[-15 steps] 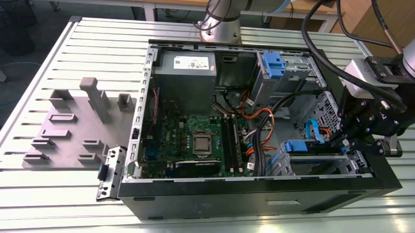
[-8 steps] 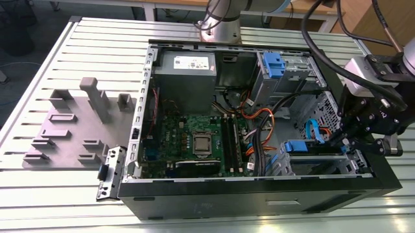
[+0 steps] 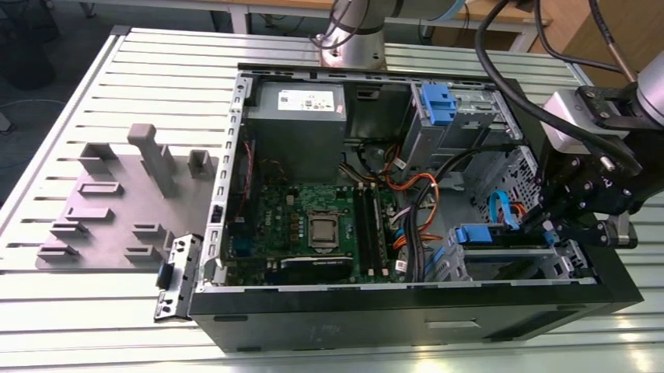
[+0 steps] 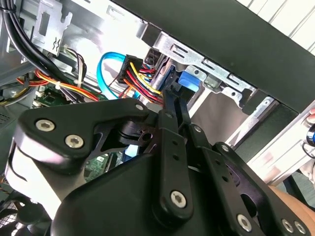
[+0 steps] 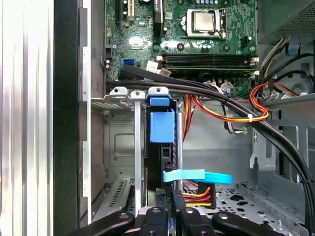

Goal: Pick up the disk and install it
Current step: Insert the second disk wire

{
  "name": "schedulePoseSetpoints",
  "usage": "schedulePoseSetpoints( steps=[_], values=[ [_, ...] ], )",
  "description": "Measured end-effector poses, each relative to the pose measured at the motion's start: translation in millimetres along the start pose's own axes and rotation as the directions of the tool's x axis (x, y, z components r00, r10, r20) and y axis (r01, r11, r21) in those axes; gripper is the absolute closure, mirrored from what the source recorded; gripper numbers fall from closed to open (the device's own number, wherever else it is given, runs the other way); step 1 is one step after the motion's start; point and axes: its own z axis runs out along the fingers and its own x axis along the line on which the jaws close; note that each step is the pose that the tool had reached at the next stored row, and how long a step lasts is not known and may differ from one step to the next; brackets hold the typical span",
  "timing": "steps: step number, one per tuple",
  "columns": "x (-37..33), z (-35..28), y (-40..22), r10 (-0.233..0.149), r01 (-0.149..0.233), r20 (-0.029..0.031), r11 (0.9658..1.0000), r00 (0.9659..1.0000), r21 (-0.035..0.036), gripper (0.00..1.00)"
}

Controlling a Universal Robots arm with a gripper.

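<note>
The tool is shut at the end of the disk (image 5: pixel 162 147), which sits in the drive cage (image 5: pixel 115 142).

No text, number or sign is legible on any component. The white sticker (image 3: pixel 303 99) on the grey power supply box (image 3: pixel 298 116) carries dark print (too small to resolve in the exterior view). The processor (image 5: pixel 204 21) on the motherboard (image 5: pixel 142 42) shows no readable marking.

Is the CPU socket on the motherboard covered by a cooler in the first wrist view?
No. The CPU sits bare in its socket on the motherboard, with no cooler on it.
</note>
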Motion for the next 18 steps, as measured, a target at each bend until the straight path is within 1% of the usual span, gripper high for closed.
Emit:
schedulePoseSetpoints(
  steps=[12,18],
  values=[
    [-2.2,1.5,1.0,0.000,0.000,0.0024,1.0000,1.0000,-0.0001,0.84],
    [-3.0,2.4,1.8,0.000,0.000,0.0026,1.0000,1.0000,-0.0001,0.84]
  ],
)
